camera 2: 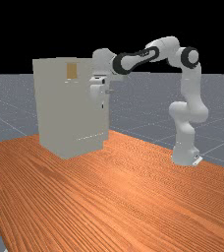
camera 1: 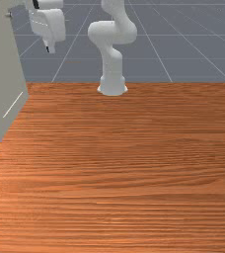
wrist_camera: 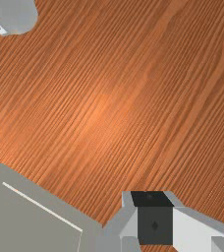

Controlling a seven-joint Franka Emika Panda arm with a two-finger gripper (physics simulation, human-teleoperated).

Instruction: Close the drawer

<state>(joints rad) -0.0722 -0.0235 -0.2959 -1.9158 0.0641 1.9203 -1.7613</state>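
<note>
Pincer (camera 1: 49, 50), clenched with fingertips together, hangs above the table (camera 1: 134, 173); the drawer cabinet (camera 1: 1, 74) stands near it, toward the front view's left.

Bright, even light falls on the white arm (camera 2: 190, 88), with soft grey shade on its round parts. The orange wood table (camera 1: 134, 148) glows, fairly evenly lit in the front view. The wrist view has a soft shiny patch on it. The far view's sky (camera 2: 133, 24) is black, above dim grey ground (camera 2: 6, 98).
</note>
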